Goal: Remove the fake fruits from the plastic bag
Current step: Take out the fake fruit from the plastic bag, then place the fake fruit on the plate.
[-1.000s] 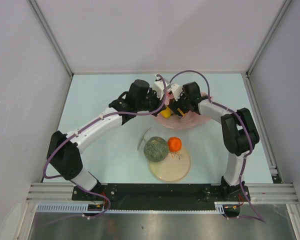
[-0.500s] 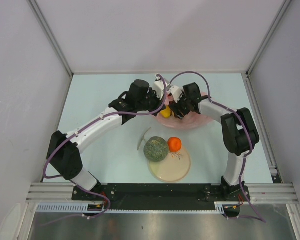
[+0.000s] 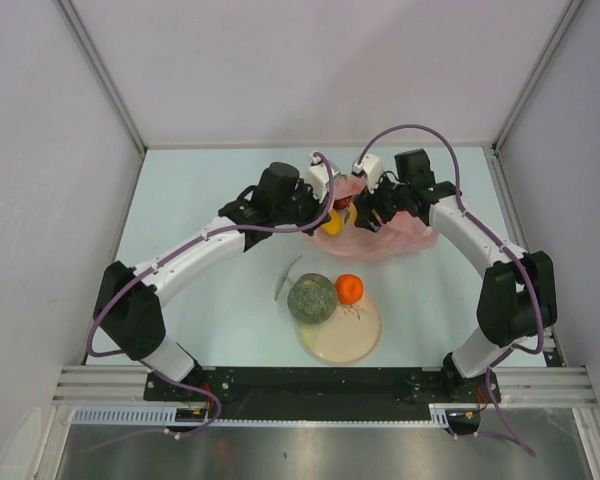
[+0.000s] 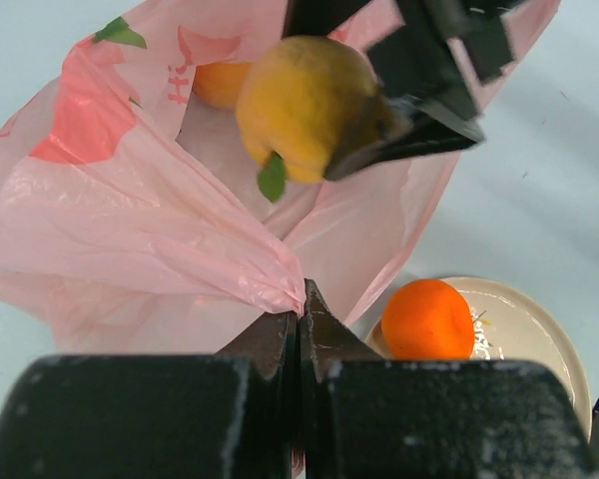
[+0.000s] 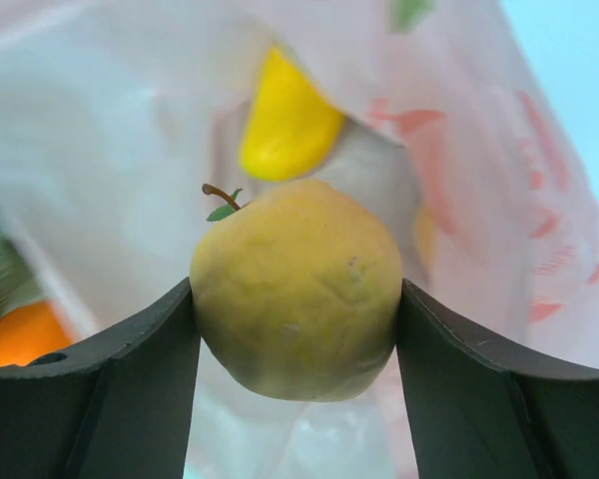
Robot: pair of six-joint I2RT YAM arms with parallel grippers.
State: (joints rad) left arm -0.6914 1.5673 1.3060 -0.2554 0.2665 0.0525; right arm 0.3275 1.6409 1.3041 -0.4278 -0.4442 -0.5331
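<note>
Right gripper [image 5: 296,339] clamped on a yellow-orange fruit [image 4: 304,95], just above the bag's mouth. Left gripper [image 4: 299,317] pinched tight on the bag [image 4: 130,230] rim. Melon [image 3: 311,298] and orange [image 3: 349,288] are out, nearer the arm bases than both hands, at the plate [image 3: 352,345]. Beyond the right gripper a yellow fruit [image 5: 288,125] lies inside; probably more to fetch.

Both arms reach from their 6 o'clock bases toward 12 o'clock, elbows bowed out to 9 and 3, the left gripper [image 4: 299,325] pinched tight on the plastic bag [image 4: 130,220] and the right gripper [image 3: 365,214] clamping a yellow-orange round fruit [image 5: 292,284].
</note>
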